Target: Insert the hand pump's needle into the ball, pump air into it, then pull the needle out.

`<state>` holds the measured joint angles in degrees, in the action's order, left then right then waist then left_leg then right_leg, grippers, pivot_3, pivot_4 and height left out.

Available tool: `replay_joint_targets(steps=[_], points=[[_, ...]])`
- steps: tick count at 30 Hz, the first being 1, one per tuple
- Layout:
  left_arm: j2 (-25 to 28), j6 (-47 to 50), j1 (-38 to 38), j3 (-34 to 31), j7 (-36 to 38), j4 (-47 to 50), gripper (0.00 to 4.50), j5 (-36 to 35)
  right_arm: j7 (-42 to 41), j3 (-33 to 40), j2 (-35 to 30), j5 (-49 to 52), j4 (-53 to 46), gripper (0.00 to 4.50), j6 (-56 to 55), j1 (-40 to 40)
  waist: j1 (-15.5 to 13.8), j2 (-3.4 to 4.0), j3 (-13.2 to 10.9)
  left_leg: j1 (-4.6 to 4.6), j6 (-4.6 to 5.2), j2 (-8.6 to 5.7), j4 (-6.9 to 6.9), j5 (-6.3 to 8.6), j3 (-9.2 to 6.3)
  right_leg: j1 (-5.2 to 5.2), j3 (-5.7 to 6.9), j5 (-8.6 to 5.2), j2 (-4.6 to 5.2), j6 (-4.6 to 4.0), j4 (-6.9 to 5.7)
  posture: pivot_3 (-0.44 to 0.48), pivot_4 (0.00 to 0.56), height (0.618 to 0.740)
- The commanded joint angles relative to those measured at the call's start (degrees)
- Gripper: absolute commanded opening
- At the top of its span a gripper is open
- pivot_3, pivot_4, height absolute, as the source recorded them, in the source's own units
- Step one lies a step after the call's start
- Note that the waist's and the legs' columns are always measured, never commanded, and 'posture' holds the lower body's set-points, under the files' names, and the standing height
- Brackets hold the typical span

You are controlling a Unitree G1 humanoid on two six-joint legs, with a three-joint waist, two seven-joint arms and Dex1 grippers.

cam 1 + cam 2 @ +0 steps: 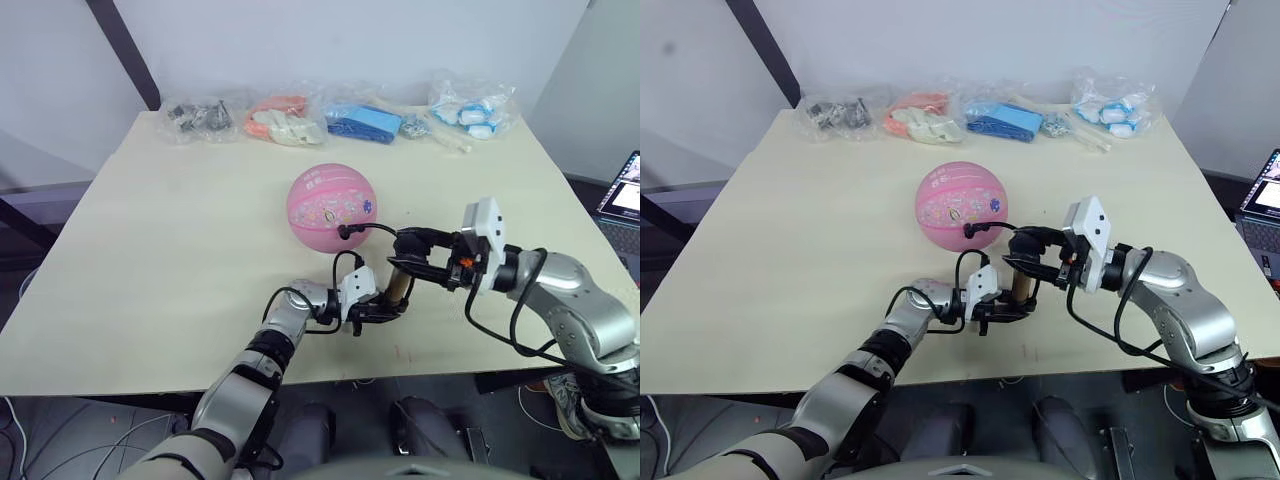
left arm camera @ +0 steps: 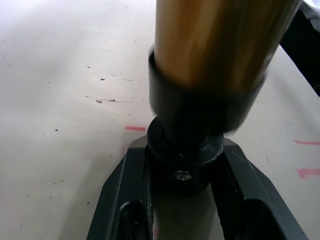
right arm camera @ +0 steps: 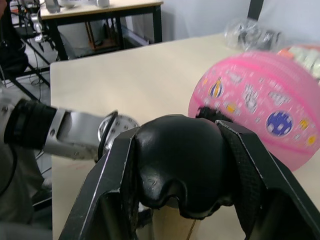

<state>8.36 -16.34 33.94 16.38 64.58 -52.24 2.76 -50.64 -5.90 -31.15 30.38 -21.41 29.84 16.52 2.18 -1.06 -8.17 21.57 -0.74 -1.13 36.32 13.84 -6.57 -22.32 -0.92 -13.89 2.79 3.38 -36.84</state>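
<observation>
Left end effector [image 1: 385,310] clamps hand pump [image 1: 399,288] base — right end effector [image 1: 410,252] grips T-handle.

This looks like a lab or workshop room: a plain pale table [image 1: 150,250] against a white wall, clear bags of small parts [image 1: 200,115] along its far edge, and a laptop [image 1: 625,205] beside the table.

- The ball [image 1: 331,207] was pink with darker seams and small coloured prints, resting on the table near its middle.
- The pump [image 1: 400,287], a bronze-gold cylinder with black caps, stood tilted just in front of the ball, its black handle [image 3: 180,162] uppermost.
- Its thin black hose [image 1: 372,228] arched to the ball's near side; the needle was too small to make out.
</observation>
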Motion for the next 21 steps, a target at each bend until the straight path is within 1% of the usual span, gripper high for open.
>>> replay_joint_targets(steps=[1,7,10,16,21], points=[[0.74,2.7,-2.08,0.86,-0.61,-3.93,1.07,1.68,-3.93,-6.48,0.96,0.52,1.94,1.94,2.19,-3.15,-0.02,0.0,0.01,0.0,0.0,0.0,0.0,0.0,-0.01,0.0,0.01,0.0,0.0,0.0,0.0,0.0,0.15,0.74],[0.53,2.66,-1.85,0.79,-0.69,-4.2,1.07,1.63,-4.6,-6.92,1.42,0.09,3.44,1.94,3.23,-3.81,-0.01,0.0,0.05,0.0,0.0,0.0,0.0,0.0,-0.01,0.01,0.0,0.0,0.0,0.0,0.0,0.0,0.15,0.74],[0.46,2.64,-1.62,0.74,-0.82,-4.49,1.07,1.69,-5.03,-7.18,1.44,-0.93,3.87,1.94,2.01,-3.54,-0.01,0.01,0.1,-0.01,0.0,0.0,0.0,0.0,-0.01,0.01,0.01,0.0,0.0,0.0,0.0,0.0,0.15,0.74],[0.54,2.54,-1.45,0.56,-0.94,-4.72,1.07,1.79,-4.76,-1.36,1.04,3.25,0.57,1.94,2.68,0.38,-0.05,0.03,0.1,-0.01,0.0,0.0,0.0,0.0,-0.02,0.02,0.01,0.0,0.0,0.0,0.0,0.0,0.15,0.74],[0.51,2.44,-1.25,0.61,-0.81,-4.98,1.07,1.87,-3.95,4.33,-2.14,8.85,-3.67,1.94,7.34,6.58,-0.28,0.18,-0.16,0.1,0.0,-0.06,0.01,0.0,-0.04,-0.03,0.01,0.0,0.03,0.0,0.01,0.0,0.15,0.74]])
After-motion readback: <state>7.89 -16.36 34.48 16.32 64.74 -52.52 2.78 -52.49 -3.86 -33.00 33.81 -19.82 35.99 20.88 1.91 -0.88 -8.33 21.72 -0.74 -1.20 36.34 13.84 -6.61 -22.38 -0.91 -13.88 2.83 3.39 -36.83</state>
